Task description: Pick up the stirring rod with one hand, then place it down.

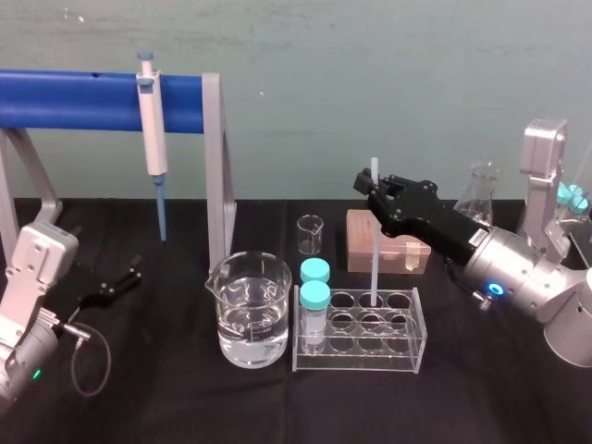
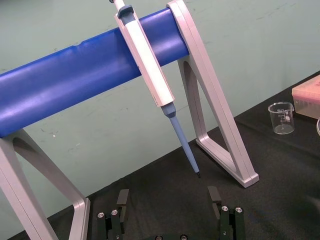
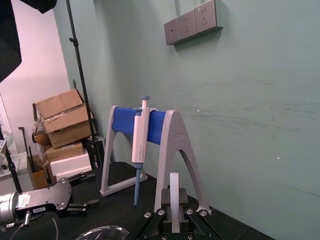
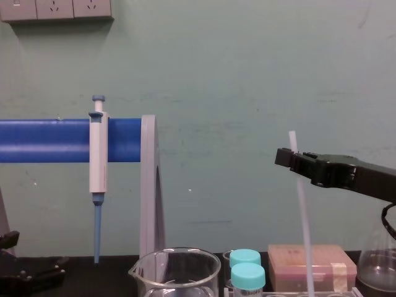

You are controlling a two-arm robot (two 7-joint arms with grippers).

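One rod, pinched upright at the rack

Head view: the right gripper clamps the stirring rod near its top, lower end at the tube rack's middle back well. The left gripper rests far left.
Chest view: rod vertical.
Right wrist view: rod squeezed between fingers.
Left wrist view: left fingers spread, holding nothing.

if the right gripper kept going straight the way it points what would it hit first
Probably the grey end leg of the pipette stand: the right gripper, shut on the stirring rod, points at it with nothing visible between. Depth is unclear.
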